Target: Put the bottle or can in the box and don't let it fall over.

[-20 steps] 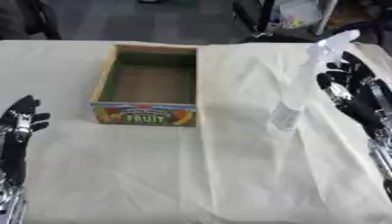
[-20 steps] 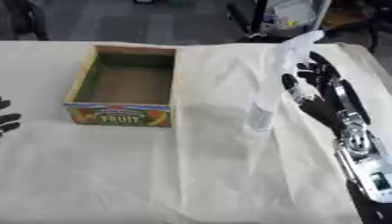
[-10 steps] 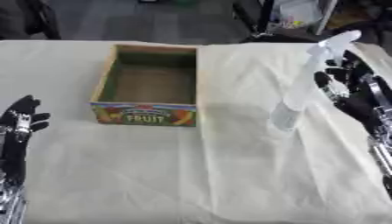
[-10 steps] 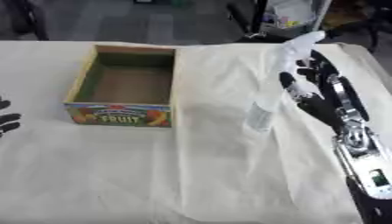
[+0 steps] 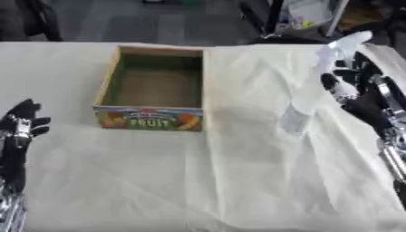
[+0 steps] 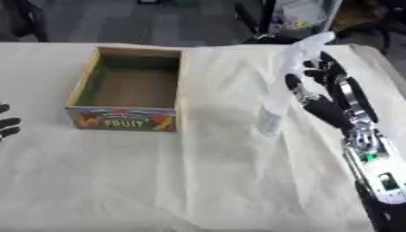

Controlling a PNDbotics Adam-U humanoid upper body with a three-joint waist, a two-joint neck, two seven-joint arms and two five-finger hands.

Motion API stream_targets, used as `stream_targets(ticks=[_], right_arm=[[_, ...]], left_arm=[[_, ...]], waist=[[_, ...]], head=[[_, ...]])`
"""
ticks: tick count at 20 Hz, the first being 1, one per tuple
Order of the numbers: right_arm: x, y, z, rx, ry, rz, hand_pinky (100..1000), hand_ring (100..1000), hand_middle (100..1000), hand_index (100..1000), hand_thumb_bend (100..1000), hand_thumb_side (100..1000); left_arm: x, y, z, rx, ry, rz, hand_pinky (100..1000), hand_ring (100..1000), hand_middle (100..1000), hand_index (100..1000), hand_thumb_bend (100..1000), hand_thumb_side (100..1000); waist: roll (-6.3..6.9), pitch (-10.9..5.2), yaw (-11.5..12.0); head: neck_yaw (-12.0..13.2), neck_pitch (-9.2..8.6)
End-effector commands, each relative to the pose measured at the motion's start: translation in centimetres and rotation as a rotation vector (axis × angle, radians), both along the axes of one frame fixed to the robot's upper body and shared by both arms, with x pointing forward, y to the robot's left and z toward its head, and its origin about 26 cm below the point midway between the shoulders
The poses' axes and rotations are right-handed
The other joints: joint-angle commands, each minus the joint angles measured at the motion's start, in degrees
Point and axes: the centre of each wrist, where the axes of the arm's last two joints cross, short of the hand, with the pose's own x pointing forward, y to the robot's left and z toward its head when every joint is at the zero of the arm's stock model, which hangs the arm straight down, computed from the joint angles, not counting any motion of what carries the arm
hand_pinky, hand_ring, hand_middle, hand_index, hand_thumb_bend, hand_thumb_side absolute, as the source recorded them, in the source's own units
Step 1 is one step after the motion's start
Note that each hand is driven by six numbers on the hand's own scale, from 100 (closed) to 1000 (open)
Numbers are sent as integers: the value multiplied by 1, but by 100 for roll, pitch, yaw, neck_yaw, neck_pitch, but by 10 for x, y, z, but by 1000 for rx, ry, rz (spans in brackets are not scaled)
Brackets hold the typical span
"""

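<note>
A clear spray bottle with a white trigger head stands upright on the cream cloth, right of the box. The open cardboard fruit box sits at centre left, with nothing visible inside. My right hand is just right of the bottle, open, with straight fingers behind its upper part and the thumb close to its neck. I cannot tell whether the hand touches the bottle. My left hand rests open at the lower left edge, far from both.
A cream cloth covers the table, with a fold running down between box and bottle. Dark chairs and clutter stand beyond the far edge. The table's right edge lies close behind my right arm.
My right hand has crept a little to the left, closer to the bottle. Bottle, box and left hand have stayed put.
</note>
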Motion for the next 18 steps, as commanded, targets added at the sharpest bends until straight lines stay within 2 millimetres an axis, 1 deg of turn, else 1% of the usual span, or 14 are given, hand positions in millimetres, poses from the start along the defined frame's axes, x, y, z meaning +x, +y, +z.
stream_targets(ticks=[1, 5, 10, 18], right_arm=[[3, 2, 12, -15, -34, -8, 940, 855, 833, 1000, 426, 521], [4, 4, 14, -16, -35, -27, 939, 853, 832, 1000, 430, 514], [5, 6, 14, -22, -29, -61, 934, 846, 824, 1000, 437, 482], [7, 9, 16, -18, -27, -105, 929, 839, 814, 992, 451, 472]], left_arm=[[0, 0, 7, 20, -22, -11, 762, 733, 799, 889, 392, 811], [0, 0, 7, 20, -21, -12, 762, 734, 799, 889, 393, 812], [0, 0, 7, 20, -20, -12, 762, 734, 799, 889, 394, 813], [0, 0, 6, 21, -19, -12, 763, 735, 799, 889, 394, 813]], waist=[[1, -47, 6], [-4, -48, 9], [-10, -51, 13], [-14, -53, 16]], head=[[-18, 38], [-22, 38], [-24, 38], [-28, 38]])
